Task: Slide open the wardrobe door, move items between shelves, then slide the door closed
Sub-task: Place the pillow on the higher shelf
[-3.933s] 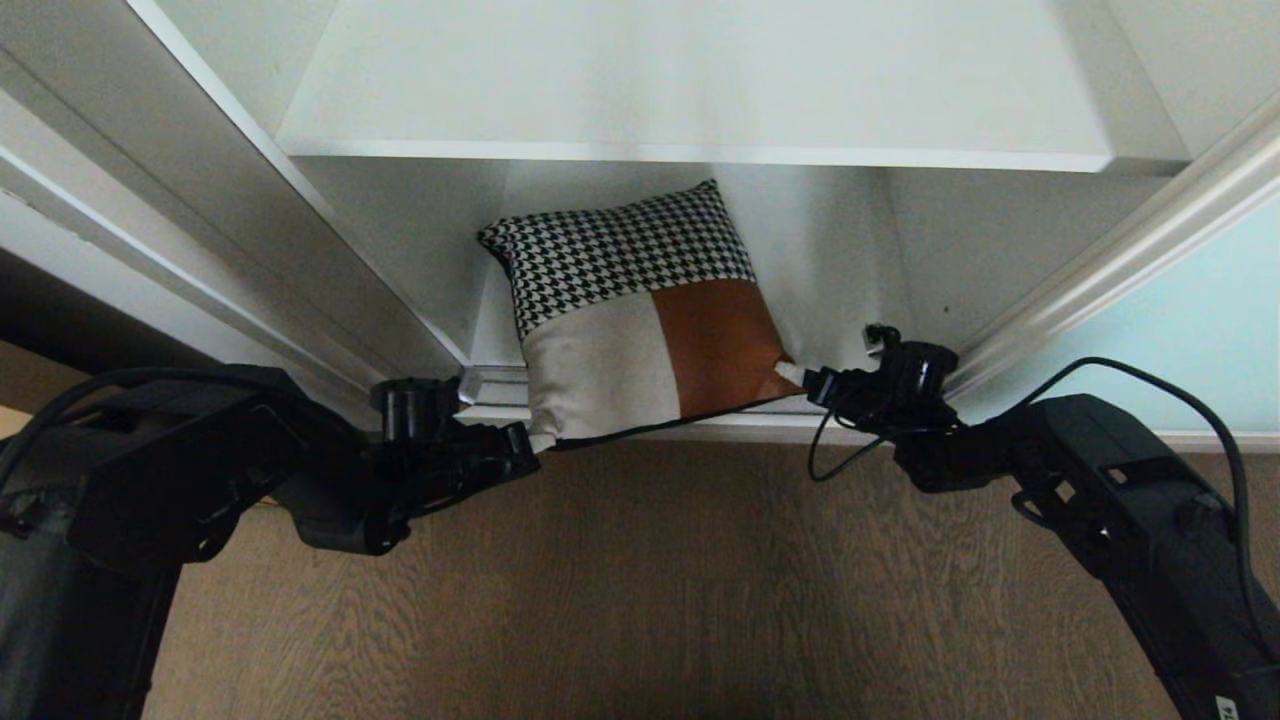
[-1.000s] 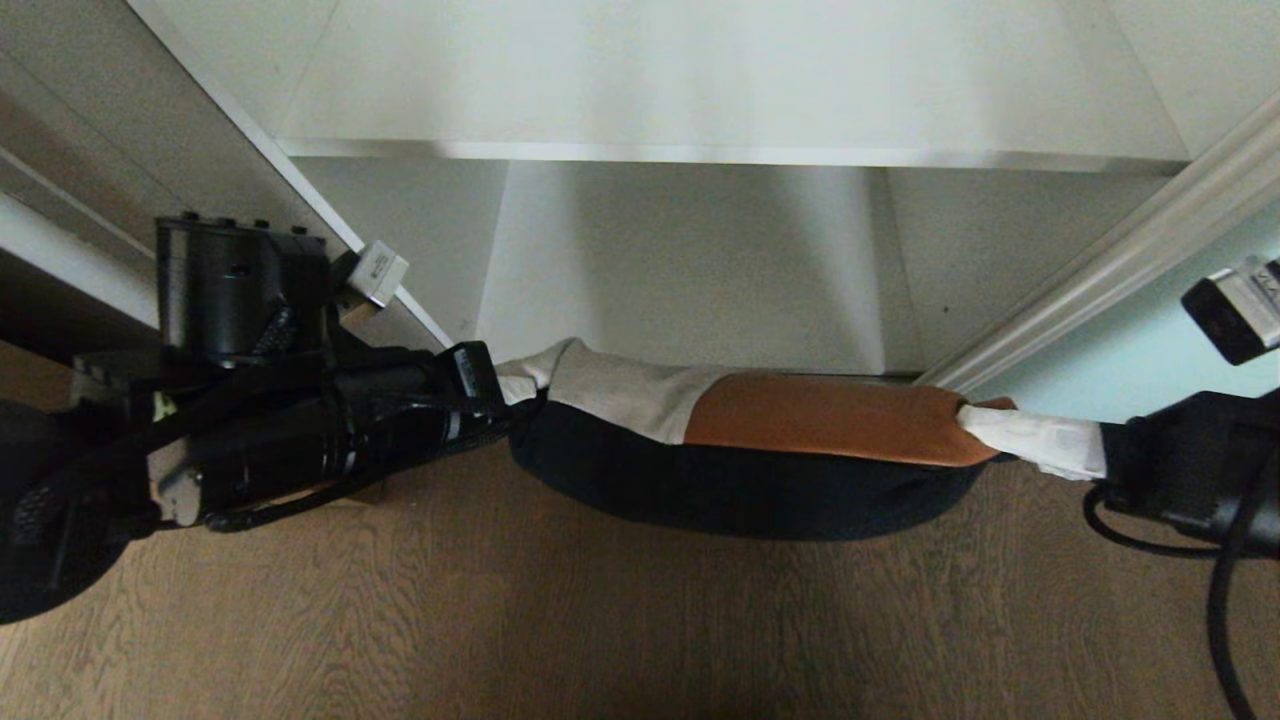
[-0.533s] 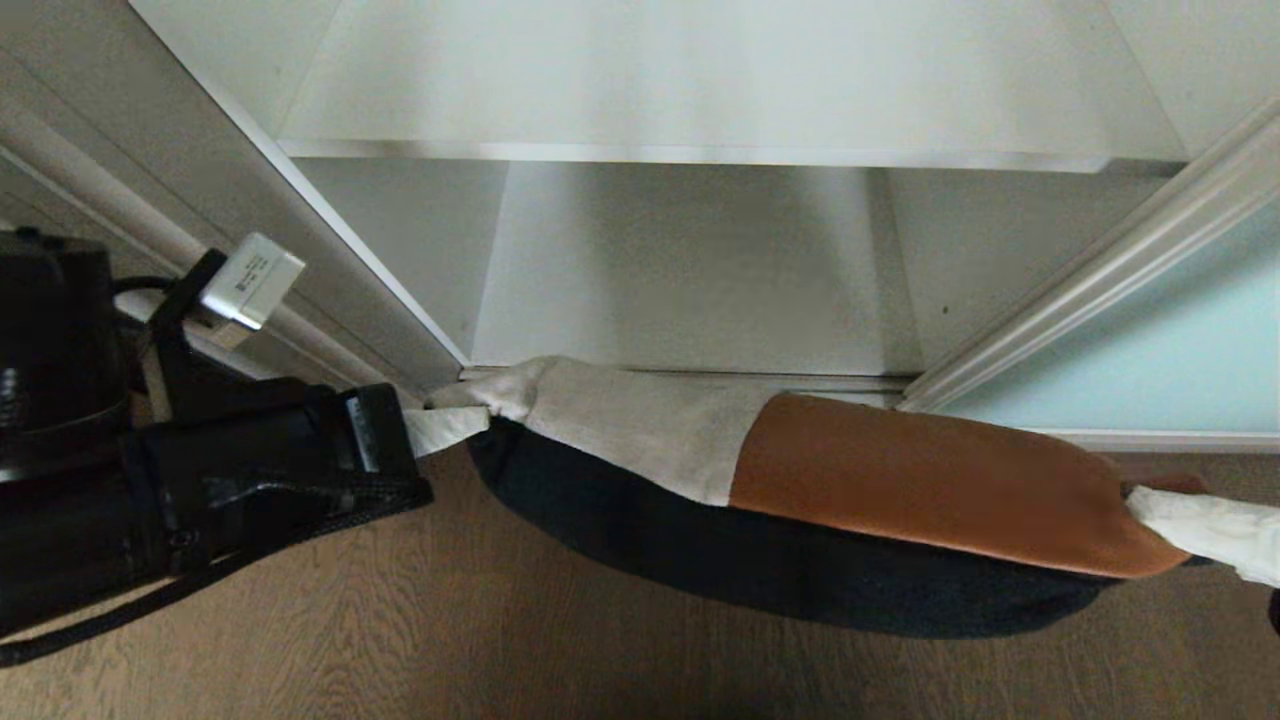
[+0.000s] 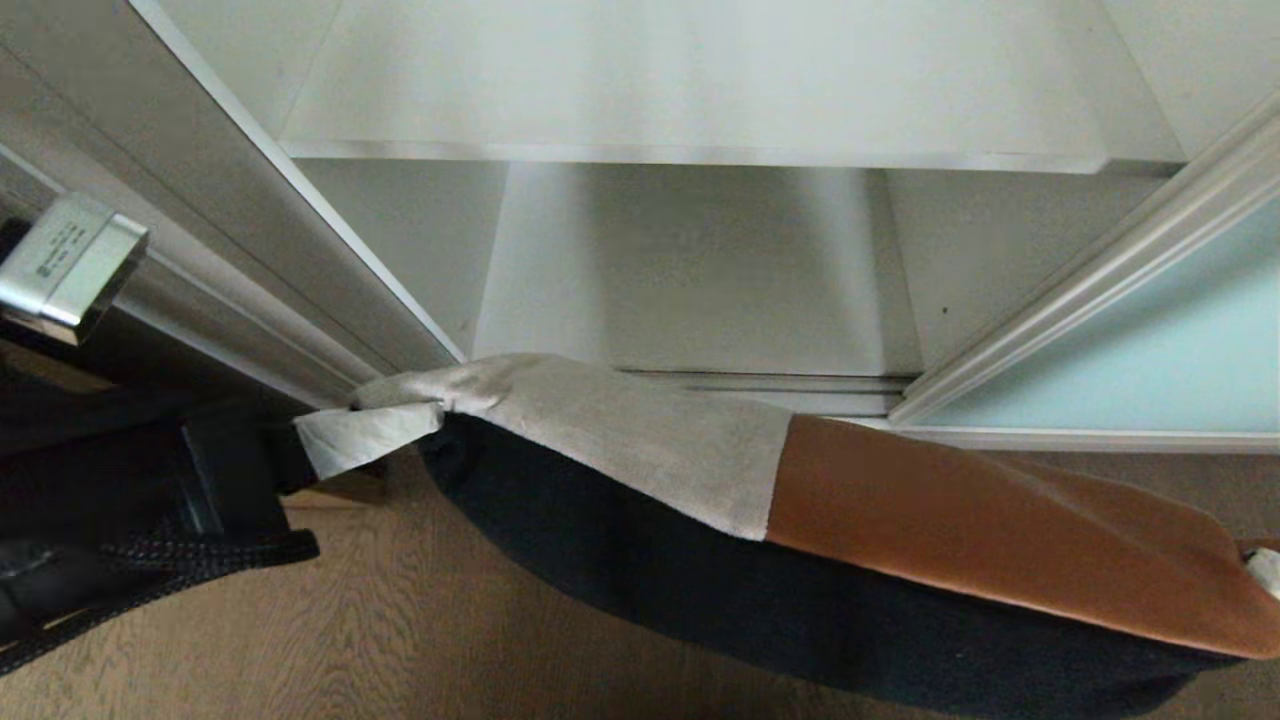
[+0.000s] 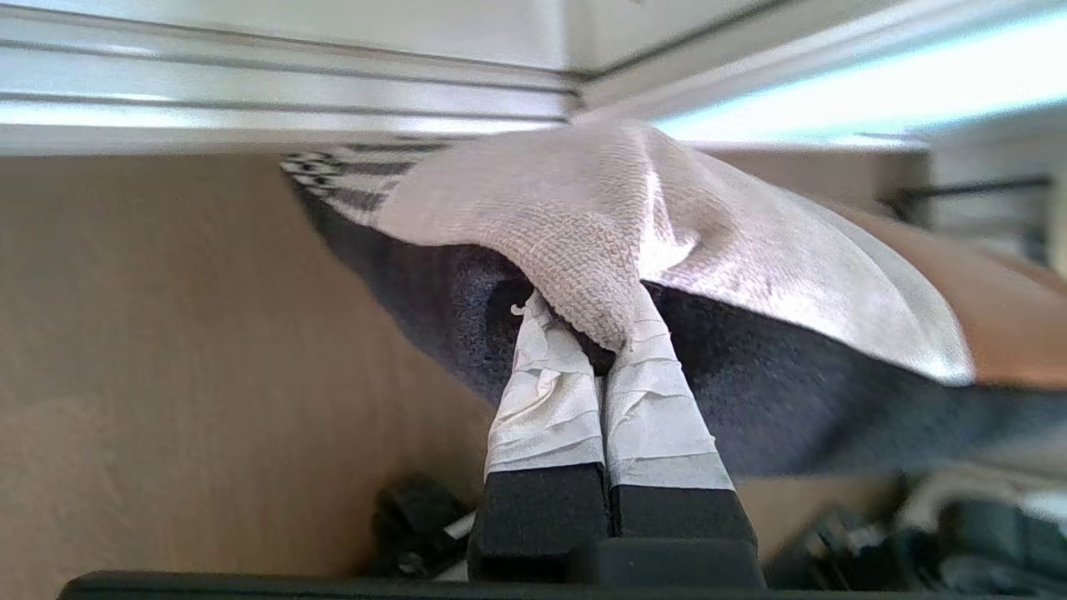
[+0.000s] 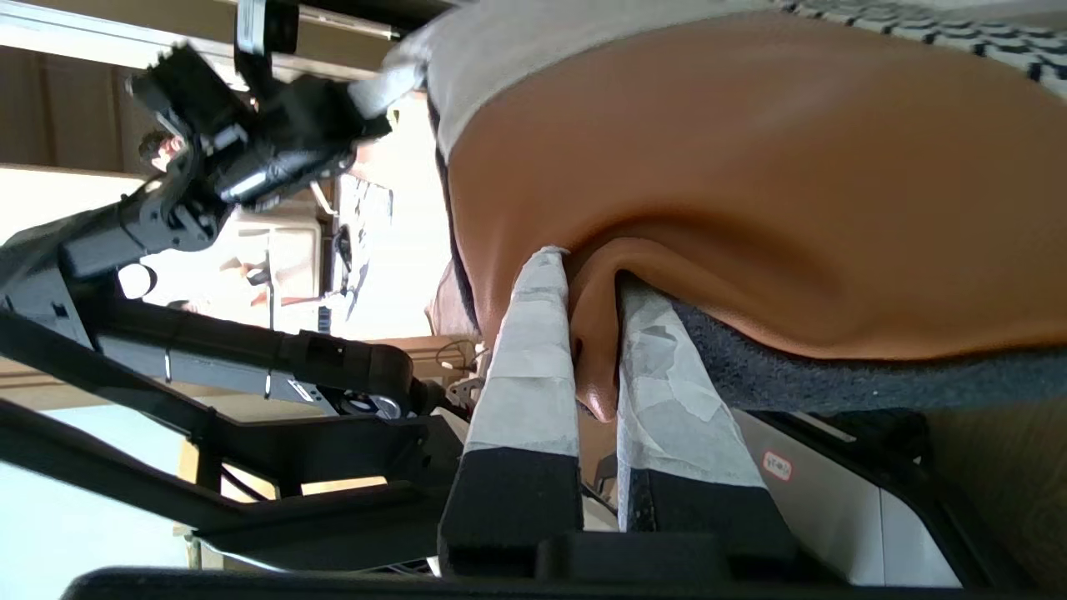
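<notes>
One of the items, a cushion [image 4: 900, 530] with beige, rust-orange and houndstooth patches and a dark navy back, hangs stretched in the air in front of the open wardrobe. At the cushion's beige corner my left gripper [image 4: 420, 415] is shut, and in the left wrist view its taped fingers [image 5: 550, 392] pinch that cloth [image 5: 667, 217]. The right gripper [image 4: 1262, 570] is just outside the head view's right edge. It [image 6: 590, 275] is shut on a fold of the rust-orange corner [image 6: 750, 167]. Both shelves, upper [image 4: 700, 152] and bottom [image 4: 700, 340], are bare. The sliding wardrobe door [image 4: 1150, 360] stands at the right.
Brown wood-grain floor [image 4: 350, 620] lies under the cushion. The wardrobe's side panel and door rails [image 4: 200, 200] run up the left. My left arm's silver wrist block [image 4: 65, 265] is close to those rails. The door's pale frame [image 4: 1080, 300] bounds the opening on the right.
The cushion has come out of the bottom shelf and risen toward the camera. Both grippers moved up and outward with its corners, the right one out of the head view.
</notes>
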